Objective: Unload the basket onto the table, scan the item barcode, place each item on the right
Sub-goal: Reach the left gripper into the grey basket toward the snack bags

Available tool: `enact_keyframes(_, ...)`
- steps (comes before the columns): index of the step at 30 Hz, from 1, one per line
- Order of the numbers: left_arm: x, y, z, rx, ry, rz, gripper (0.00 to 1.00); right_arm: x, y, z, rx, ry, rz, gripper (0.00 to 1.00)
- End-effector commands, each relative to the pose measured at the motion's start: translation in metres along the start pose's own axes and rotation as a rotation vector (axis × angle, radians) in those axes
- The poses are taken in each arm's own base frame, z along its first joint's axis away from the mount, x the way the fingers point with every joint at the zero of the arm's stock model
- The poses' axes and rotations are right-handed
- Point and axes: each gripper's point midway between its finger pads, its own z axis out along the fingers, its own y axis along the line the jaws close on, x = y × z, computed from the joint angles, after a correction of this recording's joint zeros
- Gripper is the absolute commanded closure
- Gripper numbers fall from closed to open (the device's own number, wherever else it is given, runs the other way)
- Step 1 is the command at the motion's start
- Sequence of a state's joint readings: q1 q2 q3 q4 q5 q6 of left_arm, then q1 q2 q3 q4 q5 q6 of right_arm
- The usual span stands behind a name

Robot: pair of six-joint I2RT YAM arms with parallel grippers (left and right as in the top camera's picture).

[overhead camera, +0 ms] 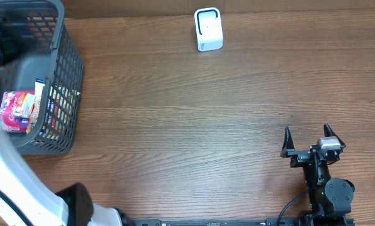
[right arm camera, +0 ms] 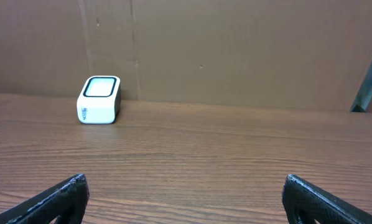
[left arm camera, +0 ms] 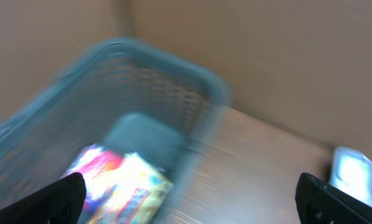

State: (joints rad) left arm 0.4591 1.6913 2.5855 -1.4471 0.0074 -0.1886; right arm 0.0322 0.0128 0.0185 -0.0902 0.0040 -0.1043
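Note:
The item, a colourful snack packet (overhead camera: 18, 111), lies inside the grey mesh basket (overhead camera: 65, 75) at the table's left edge. In the blurred left wrist view the packet (left arm camera: 120, 180) shows low in the basket (left arm camera: 167, 74), just ahead of my left gripper (left arm camera: 189, 200), which hangs open and empty above it. The white barcode scanner (overhead camera: 208, 29) stands upright at the back centre. My right gripper (overhead camera: 307, 130) rests open and empty at the front right, facing the scanner (right arm camera: 99, 99) from far off; its fingertips (right arm camera: 68, 190) are spread wide over bare wood.
A brown cardboard wall (right arm camera: 236, 50) closes off the back of the wooden table (overhead camera: 187, 125). My white left arm (overhead camera: 12, 182) reaches over the front left corner toward the basket. The scanner (left arm camera: 354, 174) appears at the right edge of the left wrist view.

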Motion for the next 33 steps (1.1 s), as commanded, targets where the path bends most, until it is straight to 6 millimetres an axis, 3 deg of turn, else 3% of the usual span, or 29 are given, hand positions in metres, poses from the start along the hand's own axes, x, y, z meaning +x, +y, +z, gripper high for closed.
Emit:
enact_keyframes(1, -0.011, 0.062, 0.006, -0.144, -0.034, -0.296, 0.00, 0.001, -0.001, 0.000, 0.007, -0.005, -0.001, 0.00)
enact_keyframes(3, -0.007, 0.086, 0.014, -0.172, -0.013, -0.392, 0.00, 0.001, -0.001, 0.000, 0.007, -0.005, -0.001, 0.00)
enact_keyframes(6, 0.008, 0.100, 0.029, -0.152, 0.073, -0.445, 0.00, 0.001, -0.001, 0.000, 0.007, -0.005, -0.001, 0.00)
enact_keyframes(12, 0.051, 0.122, 0.078, -0.207, 0.300, -0.337, 0.00, 0.001, -0.001, 0.000, 0.007, -0.005, -0.001, 0.00)
enact_keyframes(13, 0.063, 0.135, 0.093, -0.259, 0.352, -0.329, 0.00, 0.001, -0.001, 0.000, 0.007, -0.005, -0.001, 0.00)
enact_keyframes(16, 0.084, 0.162, 0.109, -0.397, 0.433, -0.322, 0.00, 0.001, -0.001, 0.000, 0.007, -0.005, -0.001, 0.00)
enact_keyframes(22, 0.114, 0.168, 0.137, -0.405, 0.564, -0.319, 0.00, 0.001, -0.001, 0.000, 0.007, -0.005, -0.001, 0.00)
enact_keyframes(33, 0.155, 0.138, 0.165, -0.258, 0.742, -0.197, 0.03, 0.001, -0.001, 0.000, 0.007, -0.005, -0.001, 0.00)
